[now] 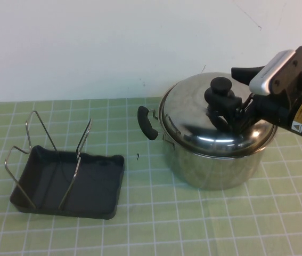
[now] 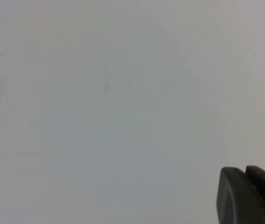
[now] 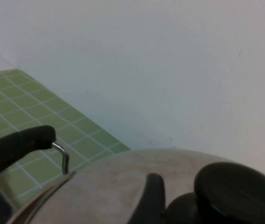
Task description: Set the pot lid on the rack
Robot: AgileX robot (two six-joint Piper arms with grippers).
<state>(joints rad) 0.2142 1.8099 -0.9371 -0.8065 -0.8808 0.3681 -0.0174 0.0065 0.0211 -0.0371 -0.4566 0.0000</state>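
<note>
The pot lid [image 1: 193, 114] is a shiny steel dome with a black knob [image 1: 220, 85]. It lies slightly tilted on top of the steel pot [image 1: 214, 165] at the right of the table. My right gripper [image 1: 222, 109] reaches in from the right and is open around the stem under the knob. In the right wrist view the lid [image 3: 109, 186], the knob [image 3: 237, 191] and one finger [image 3: 153, 196] beside the stem show. The rack [image 1: 97, 186], a dark grey tray with silver wire loops [image 1: 33, 125], stands empty at the left. My left gripper [image 2: 247, 175] shows only its fingertips, close together, against a white wall.
The pot's black handle [image 1: 148, 125] sticks out toward the rack; it also shows in the right wrist view [image 3: 15, 144]. A green checked mat [image 1: 151, 224] covers the table. A white wall stands behind. Open mat lies between pot and rack.
</note>
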